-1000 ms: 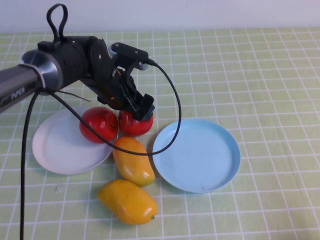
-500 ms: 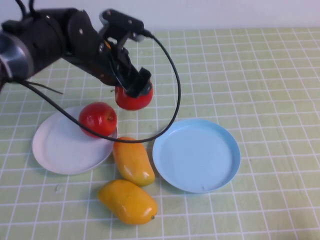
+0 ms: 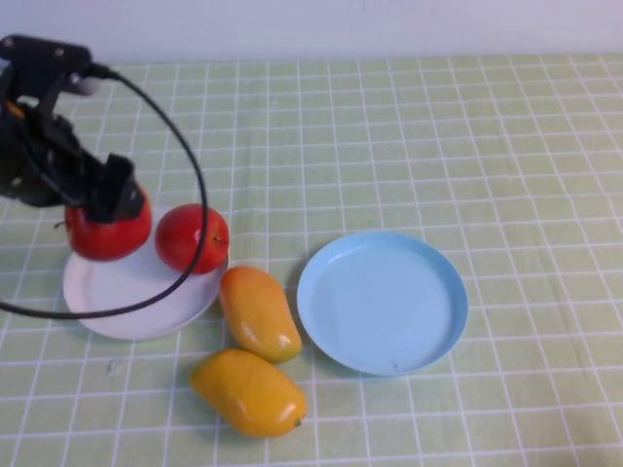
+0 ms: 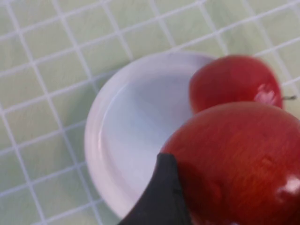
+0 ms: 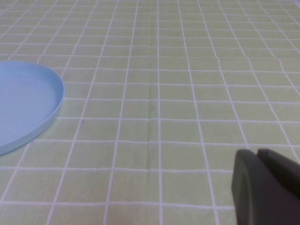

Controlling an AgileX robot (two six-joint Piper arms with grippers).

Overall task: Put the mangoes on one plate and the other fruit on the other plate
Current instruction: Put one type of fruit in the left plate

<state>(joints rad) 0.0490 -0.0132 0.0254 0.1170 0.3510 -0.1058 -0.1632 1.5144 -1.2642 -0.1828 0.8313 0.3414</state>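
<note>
— Over the white plate (image 3: 117, 292), what is that black thing doing?

— That is the left gripper (image 3: 105, 199). It is clenched around a red apple (image 3: 109, 229) and holds it up above the far left part of the plate. In the left wrist view one dark finger (image 4: 161, 197) presses on the held apple's skin, and the plate's pale middle (image 4: 126, 131) shows beneath it.

— Where is the other apple?

— The second red apple (image 3: 192, 237) sits on the white plate, at the edge nearest the mangoes. It is just beside the held apple, on its right. From the high view I cannot tell if the two apples touch.

— And the mangoes?

— Both lie on the green checked cloth (image 3: 487, 136), not on any plate. One mango (image 3: 259, 312) lies between the white plate and the light blue plate (image 3: 383, 301), close to both rims. The other mango (image 3: 247, 392) lies just in front of it, nearer the robot. Both are well apart from the left gripper.

— Is there anything on the blue plate?

— Nothing lies on it. Its rim also shows in the right wrist view (image 5: 28, 103).

— Where is the right gripper?

— Only a dark bit of the right gripper (image 5: 265, 187) shows in its own wrist view, over bare cloth, well away from the blue plate. Its two fingers look pressed together.
</note>
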